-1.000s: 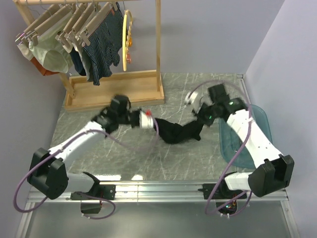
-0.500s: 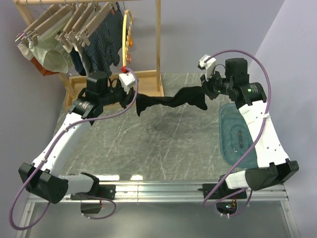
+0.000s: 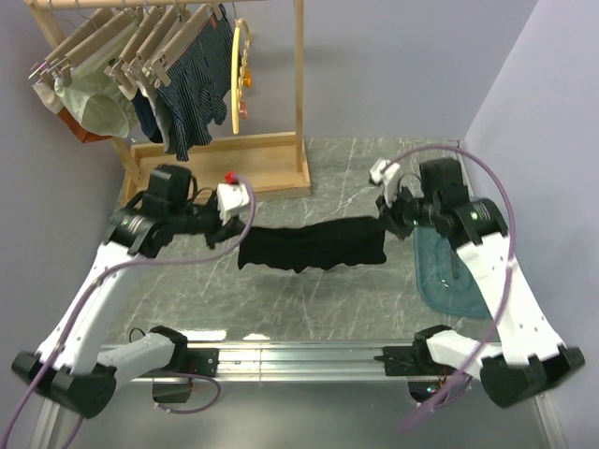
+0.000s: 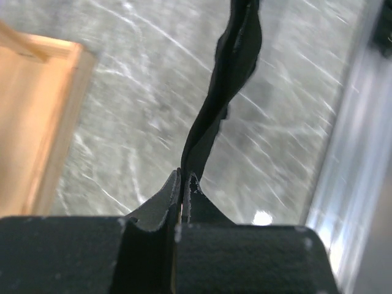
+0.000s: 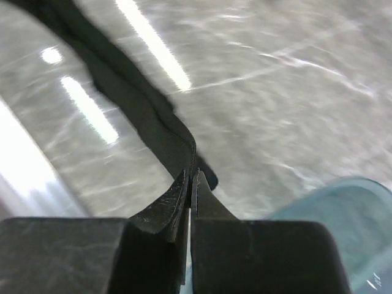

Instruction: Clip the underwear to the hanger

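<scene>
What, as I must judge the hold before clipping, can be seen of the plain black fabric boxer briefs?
The plain black soft-fabric boxer briefs are spread into a wide band between the two arms, sagging slightly in the middle. The left gripper is shut on its left corner, the right gripper on its right; both wrist views show fabric pinched between shut jaws, running away edge-on. It seems to hang above the grey marbled table, touching nothing else.

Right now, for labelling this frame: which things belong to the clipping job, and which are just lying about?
Job: black underwear, held between left gripper and right gripper; yellow hanger on the rack.
Lying about: wooden clip hangers, striped shorts, pale green underwear, teal tray.
</scene>
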Controlling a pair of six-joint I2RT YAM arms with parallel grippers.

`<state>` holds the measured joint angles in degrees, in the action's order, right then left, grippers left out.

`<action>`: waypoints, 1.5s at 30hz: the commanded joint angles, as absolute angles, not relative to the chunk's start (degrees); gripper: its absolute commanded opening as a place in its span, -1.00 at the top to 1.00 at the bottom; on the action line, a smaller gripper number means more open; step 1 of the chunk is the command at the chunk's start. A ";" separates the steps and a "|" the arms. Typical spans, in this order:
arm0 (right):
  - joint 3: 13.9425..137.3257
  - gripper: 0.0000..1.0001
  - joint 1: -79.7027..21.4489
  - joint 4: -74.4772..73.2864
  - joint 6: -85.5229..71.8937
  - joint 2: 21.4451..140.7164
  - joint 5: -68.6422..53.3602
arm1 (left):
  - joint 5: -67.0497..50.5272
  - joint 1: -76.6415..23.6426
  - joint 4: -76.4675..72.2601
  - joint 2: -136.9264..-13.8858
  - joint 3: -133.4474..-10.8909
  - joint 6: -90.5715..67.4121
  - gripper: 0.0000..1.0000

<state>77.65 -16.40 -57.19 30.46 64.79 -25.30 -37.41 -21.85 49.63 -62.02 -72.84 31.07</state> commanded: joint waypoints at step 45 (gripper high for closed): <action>81.75 -0.25 -19.60 -46.22 19.07 105.41 -17.64 | -20.48 -15.55 32.00 -89.16 -63.64 28.37 -0.36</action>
<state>82.76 -19.79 -42.87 17.06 113.65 -14.59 -19.46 -14.83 31.05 -97.73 -62.70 23.99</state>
